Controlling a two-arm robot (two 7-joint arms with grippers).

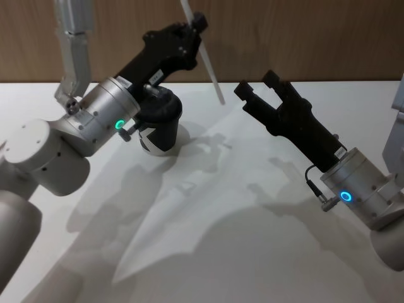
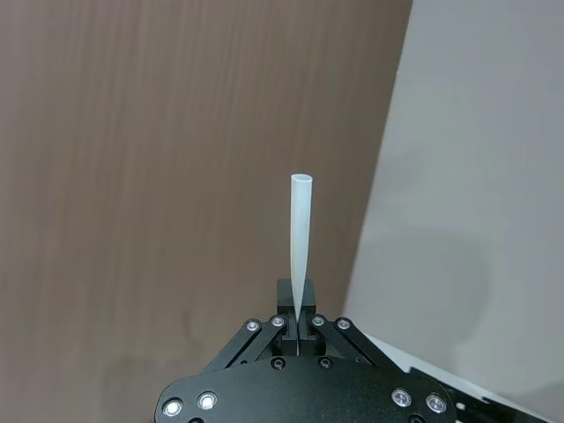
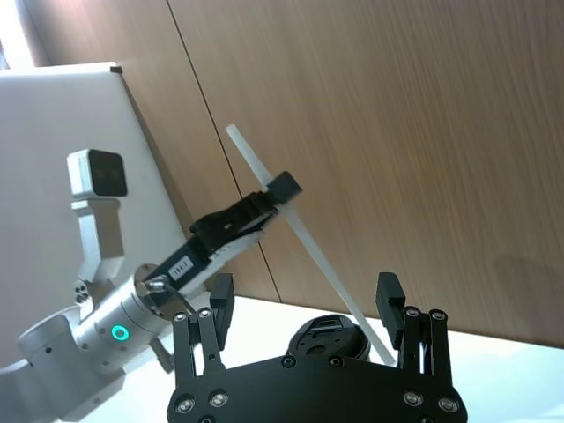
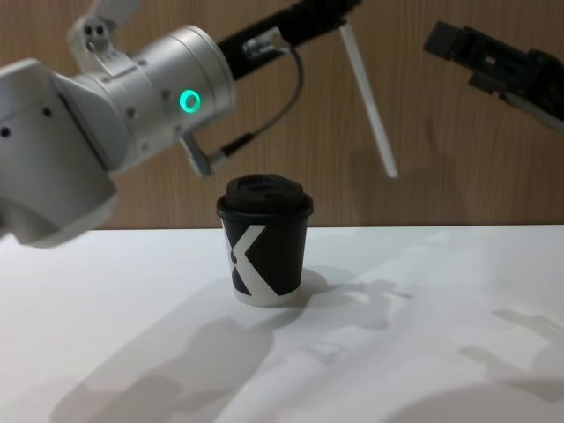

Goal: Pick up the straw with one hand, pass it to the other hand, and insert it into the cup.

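White and thin, the straw (image 1: 213, 72) hangs in the air in front of the wooden wall (image 1: 303, 38), well above the desk (image 1: 221, 221). It is tilted, with its upper end leaning toward the robot's left and its lower end pointing down toward the right. The left gripper (image 1: 199, 25) has it: its black fingers are pinched tight on the straw partway along its length, so a short piece sticks out above them and a longer piece runs below. The arm behind it reaches up and across over the cup (image 4: 264, 247), a green ring glowing on its silver wrist.

The cup stands upright on the desk with its black lid on and the white X mark facing the robot. The straw's lower end is higher than the lid and off to the cup's right, touching nothing.

The right gripper (image 1: 257, 85) is raised on the right side, its fingers spread wide apart and holding nothing. They point toward the straw's lower part and are near it, but apart from it.
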